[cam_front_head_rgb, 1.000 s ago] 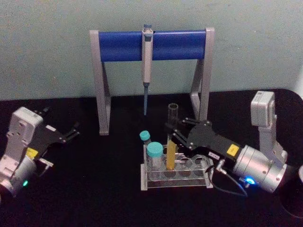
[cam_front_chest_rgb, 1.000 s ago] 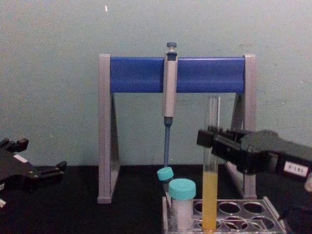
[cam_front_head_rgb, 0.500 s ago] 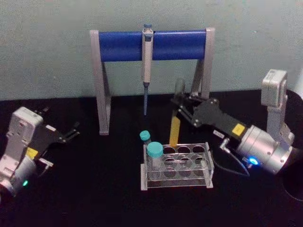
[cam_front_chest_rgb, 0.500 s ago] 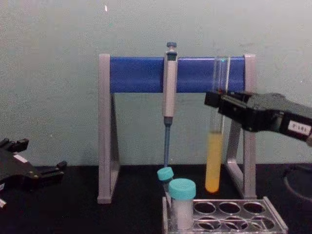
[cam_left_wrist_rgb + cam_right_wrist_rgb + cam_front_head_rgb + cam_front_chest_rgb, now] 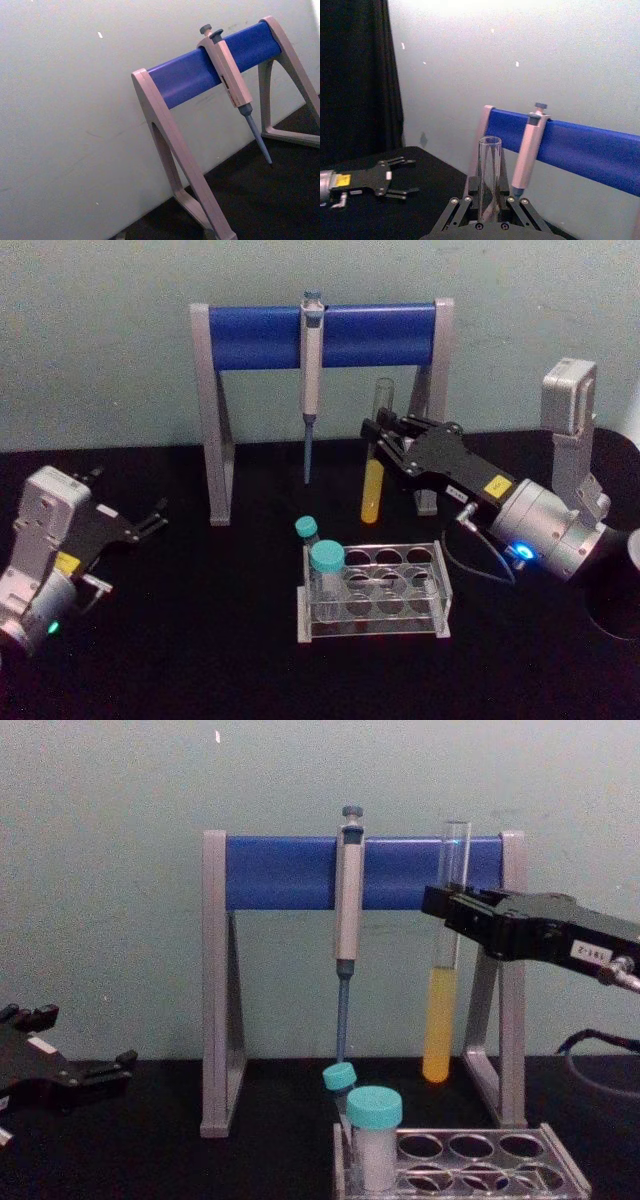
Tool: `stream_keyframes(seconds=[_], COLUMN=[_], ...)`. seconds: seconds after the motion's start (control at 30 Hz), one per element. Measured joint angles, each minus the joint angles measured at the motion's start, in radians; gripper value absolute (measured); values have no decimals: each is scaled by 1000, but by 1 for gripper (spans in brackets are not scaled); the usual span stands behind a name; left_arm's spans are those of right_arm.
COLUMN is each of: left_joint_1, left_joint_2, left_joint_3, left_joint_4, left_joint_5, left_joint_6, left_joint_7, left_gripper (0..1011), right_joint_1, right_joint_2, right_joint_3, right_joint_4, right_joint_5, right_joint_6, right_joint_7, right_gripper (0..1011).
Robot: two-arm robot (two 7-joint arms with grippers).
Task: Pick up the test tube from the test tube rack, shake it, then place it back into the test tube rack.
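Black tabletop under a pale green wall: your test tube (image 5: 373,490) hangs upright, higher than half a second ago and clear of the test tube rack (image 5: 437,590), at its 12 o'clock. The right gripper (image 5: 379,443) clamps its bare upper glass. A white label on that gripper shows printed characters in the chest view. At 9 o'clock, the left gripper (image 5: 155,518) sits parked, fingers spread. Your right wrist view shows the tube's open mouth.

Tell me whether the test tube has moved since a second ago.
Yes. The right gripper has lifted the test tube up out of the test tube rack; its rim, earlier below the blue bar, now stands above it.
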State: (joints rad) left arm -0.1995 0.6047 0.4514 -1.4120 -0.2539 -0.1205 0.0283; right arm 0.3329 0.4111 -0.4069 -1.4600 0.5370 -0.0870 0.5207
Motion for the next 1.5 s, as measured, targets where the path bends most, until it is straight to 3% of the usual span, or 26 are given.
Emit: stream_keyframes(seconds=[0.33, 0.57, 0.8, 1.1, 1.27, 1.5], left_joint_1=[0, 0, 0, 0, 0, 0], left_joint_2=[0, 0, 0, 0, 0, 0], left_joint_3=[0, 0, 0, 0, 0, 0], left_joint_4=[0, 0, 0, 0, 0, 0], left_joint_5=[0, 0, 0, 0, 0, 0], left_joint_6=[0, 0, 0, 0, 0, 0], left_joint_7=[0, 0, 0, 0, 0, 0], left_gripper=[1001, 1001, 1001, 1001, 1001, 1001], right_joint_1=[-38, -119, -162, -111, -68, -36], right_joint_2=[18, 71, 99, 64, 32, 4], right_joint_3=[34, 68, 67, 17, -1, 5], right_joint_4=[-42, -144, -204, -148, -89, -34], right_joint_5=[-26, -32, 20, 85, 70, 26], right_joint_6=[10, 60, 101, 77, 25, -22], right_joint_7=[-52, -74, -28, 44, 36, -5], right_gripper=[229, 229, 229, 228, 228, 228])
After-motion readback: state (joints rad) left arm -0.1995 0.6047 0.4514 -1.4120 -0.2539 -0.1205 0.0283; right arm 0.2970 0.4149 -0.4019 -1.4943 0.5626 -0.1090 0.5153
